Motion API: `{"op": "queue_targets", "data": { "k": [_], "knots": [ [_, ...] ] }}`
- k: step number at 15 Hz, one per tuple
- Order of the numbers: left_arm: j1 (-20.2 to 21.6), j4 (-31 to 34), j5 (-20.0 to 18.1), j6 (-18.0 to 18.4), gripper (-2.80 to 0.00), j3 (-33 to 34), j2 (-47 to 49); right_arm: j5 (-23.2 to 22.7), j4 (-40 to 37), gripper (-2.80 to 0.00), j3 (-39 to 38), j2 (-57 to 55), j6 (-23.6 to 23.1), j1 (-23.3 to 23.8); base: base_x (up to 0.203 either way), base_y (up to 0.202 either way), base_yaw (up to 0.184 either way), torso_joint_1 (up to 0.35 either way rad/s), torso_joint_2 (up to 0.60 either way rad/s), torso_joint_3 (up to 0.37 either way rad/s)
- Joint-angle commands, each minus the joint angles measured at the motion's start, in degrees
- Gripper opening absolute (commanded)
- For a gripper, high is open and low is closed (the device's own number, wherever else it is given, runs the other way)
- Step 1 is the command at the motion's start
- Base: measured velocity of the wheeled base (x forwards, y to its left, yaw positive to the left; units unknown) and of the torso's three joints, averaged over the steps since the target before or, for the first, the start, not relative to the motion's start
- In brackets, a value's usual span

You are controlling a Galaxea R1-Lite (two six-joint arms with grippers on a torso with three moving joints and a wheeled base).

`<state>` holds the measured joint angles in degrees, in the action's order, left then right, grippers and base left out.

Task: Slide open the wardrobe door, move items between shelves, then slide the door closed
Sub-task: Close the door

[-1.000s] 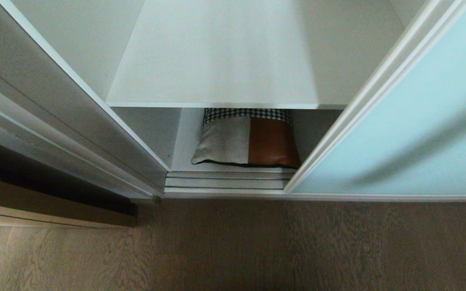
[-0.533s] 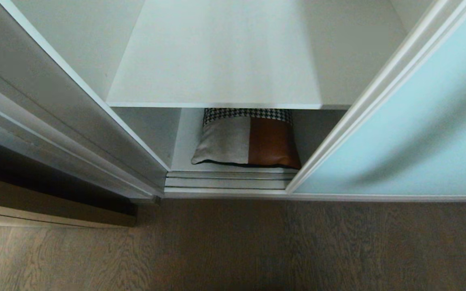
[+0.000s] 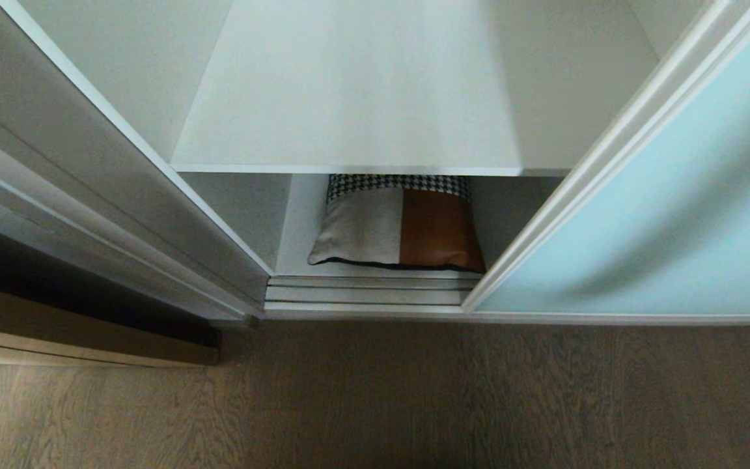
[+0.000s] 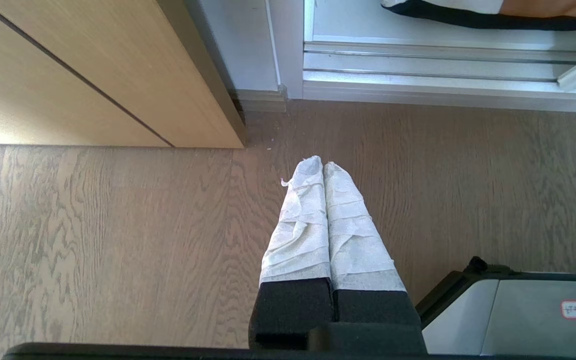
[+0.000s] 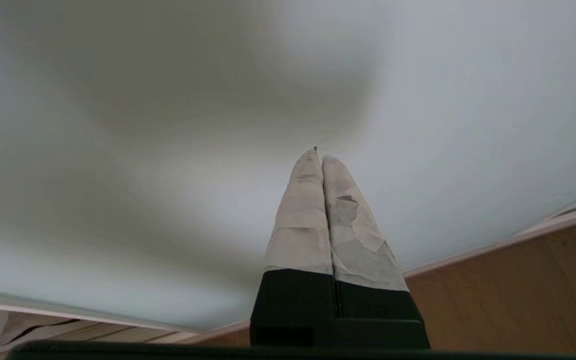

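Pressing closed right end effector [image 5: 322, 161] against sliding wardrobe door [image 3: 661, 215], cushion [image 3: 398, 225] inside

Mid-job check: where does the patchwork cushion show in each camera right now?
Head view: the patchwork cushion lies on the lower shelf, centre frame, under the upper shelf.
Left wrist view: only its black-piped edge, top right corner.
Right wrist view: only a bit of it, bottom left corner.
Shared landmark: the silver floor track just before the cushion.
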<state>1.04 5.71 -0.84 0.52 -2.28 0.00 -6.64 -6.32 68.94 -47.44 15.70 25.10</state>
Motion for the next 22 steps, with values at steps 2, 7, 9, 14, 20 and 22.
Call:
{"op": "queue_targets", "data": {
  "k": [2, 7, 9, 14, 20, 22],
  "knots": [
    [0.0, 0.0, 0.0, 0.0, -2.80, 0.0, 0.1, -2.0, 0.1, -2.80, -0.1, -1.8, 0.1, 0.0, 0.000, 0.000, 0.000, 0.000, 0.00, 0.000],
    [0.0, 0.0, 0.0, 0.0, -2.80, 0.0, 0.1, -4.8, 0.1, -2.80, -0.2, -2.5, 0.1, 0.0, 0.000, 0.000, 0.000, 0.000, 0.00, 0.000],
    [0.0, 0.0, 0.0, 0.0, -2.80, 0.0, 0.1, -5.6, 0.1, -2.80, -0.1, -2.9, 0.0, -0.1, 0.000, 0.000, 0.000, 0.000, 0.00, 0.000],
    [0.0, 0.0, 0.0, 0.0, -2.80, 0.0, 0.1, -7.7, 0.3, -2.80, -0.3, -4.0, 0.1, -0.2, 0.000, 0.000, 0.000, 0.000, 0.00, 0.000],
    [0.0, 0.0, 0.0, 0.0, -2.80, 0.0, 0.1, -7.8, 1.0, -2.80, -0.1, -6.9, 1.3, -0.8, 0.000, 0.000, 0.000, 0.000, 0.00, 0.000],
    [0.0, 0.0, 0.0, 0.0, -2.80, 0.0, 0.1, -7.8, 1.2, -2.80, 0.1, -7.4, 1.3, -0.8, 0.000, 0.000, 0.000, 0.000, 0.00, 0.000]
  ]
}}
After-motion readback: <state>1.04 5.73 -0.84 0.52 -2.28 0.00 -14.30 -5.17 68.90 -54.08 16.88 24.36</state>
